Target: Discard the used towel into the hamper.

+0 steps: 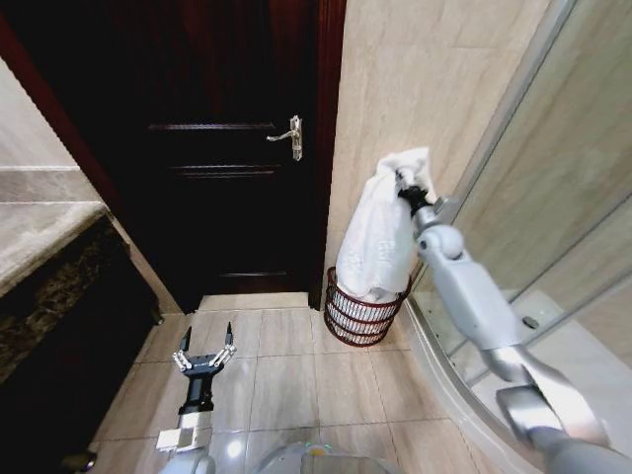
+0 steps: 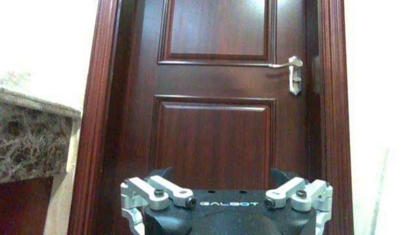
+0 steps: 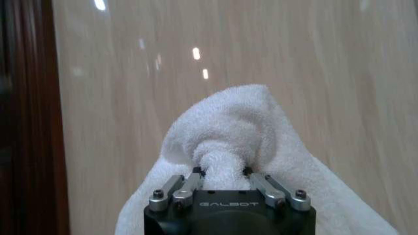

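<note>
Hiding the hamper (image 1: 357, 314) rim's far side, towel (image 1: 380, 232) hanging into it. Pinched at top by right gripper (image 1: 404, 191), arm stretched forward. Left gripper (image 1: 205, 348) low, spread wide, facing door (image 2: 216, 98).

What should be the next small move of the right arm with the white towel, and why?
Probably open the right gripper and let go, perhaps after lowering a little. It is shut on the white towel, which hangs straight down with its lower end already at the rim of the wire hamper, so it should fall inside. The left gripper hangs open over the floor tiles, apart from this.
</note>
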Available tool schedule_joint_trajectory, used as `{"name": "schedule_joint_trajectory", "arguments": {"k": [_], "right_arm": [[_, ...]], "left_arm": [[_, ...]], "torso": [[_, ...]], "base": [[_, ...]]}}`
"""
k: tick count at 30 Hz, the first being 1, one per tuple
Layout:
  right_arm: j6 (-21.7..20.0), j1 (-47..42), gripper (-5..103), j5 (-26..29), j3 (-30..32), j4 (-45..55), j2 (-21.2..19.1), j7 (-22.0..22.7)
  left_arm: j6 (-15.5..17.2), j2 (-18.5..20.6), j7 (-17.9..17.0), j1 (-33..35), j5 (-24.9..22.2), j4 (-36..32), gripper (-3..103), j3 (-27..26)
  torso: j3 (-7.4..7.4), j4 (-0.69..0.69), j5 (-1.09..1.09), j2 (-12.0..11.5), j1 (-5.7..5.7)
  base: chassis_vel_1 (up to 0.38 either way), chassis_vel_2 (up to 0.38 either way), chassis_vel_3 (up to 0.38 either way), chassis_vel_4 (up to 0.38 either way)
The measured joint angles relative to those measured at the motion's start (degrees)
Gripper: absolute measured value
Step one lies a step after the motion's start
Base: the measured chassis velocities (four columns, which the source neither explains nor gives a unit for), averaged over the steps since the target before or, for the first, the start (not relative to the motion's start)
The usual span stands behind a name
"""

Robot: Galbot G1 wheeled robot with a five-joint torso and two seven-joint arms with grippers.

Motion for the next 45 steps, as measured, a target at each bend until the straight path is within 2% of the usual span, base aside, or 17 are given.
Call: {"name": "schedule_joint_trajectory", "arguments": {"k": [3, 11, 32, 41, 45], "right_arm": [[-3.51, -5.42, 27, 1.17, 1.55, 2.78, -0.04, 1.87], [-6.31, -14.9, 27, 1.71, 5.87, 9.21, -0.37, 3.56], [-4.93, -28.1, 27, -0.7, 8.67, 18.9, 1.25, 5.5], [-3.87, -36.39, 27, -5.88, 10.52, 26.69, 2.98, 8.38], [-5.12, -41.11, 27, -6.65, 10.9, 31.09, 4.19, 10.15]], "left_arm": [[0.02, 0.01, -0.12, 0.24, 0.0, -0.09, 100, 0.05], [-0.39, 0.01, -0.02, 0.75, 0.28, 0.21, 100, 0.21], [-0.48, 0.01, -0.05, 0.28, 0.09, 0.83, 100, -0.04], [0.12, 0.06, -0.05, -0.83, -0.13, 1.27, 100, -0.09], [0.28, 0.66, -0.05, -0.99, -0.82, 1.49, 100, -0.26]], "torso": [[0.0, -0.02, 0.01, 0.0, 0.0], [-0.02, -0.01, -0.01, -0.01, -0.01], [-0.02, 0.0, 0.0, -0.02, -0.02], [0.0, 0.0, 0.0, -0.04, 0.03], [-0.02, -0.01, -0.01, -0.03, -0.02]], "base": [[0.0, 0.0, 0.0, 0.0], [0.0, 0.0, 0.0, 0.0], [-0.052, 0.051, 0.05, -0.054], [-0.141, 0.137, 0.138, -0.142], [-0.009, 0.01, 0.014, -0.004]]}}
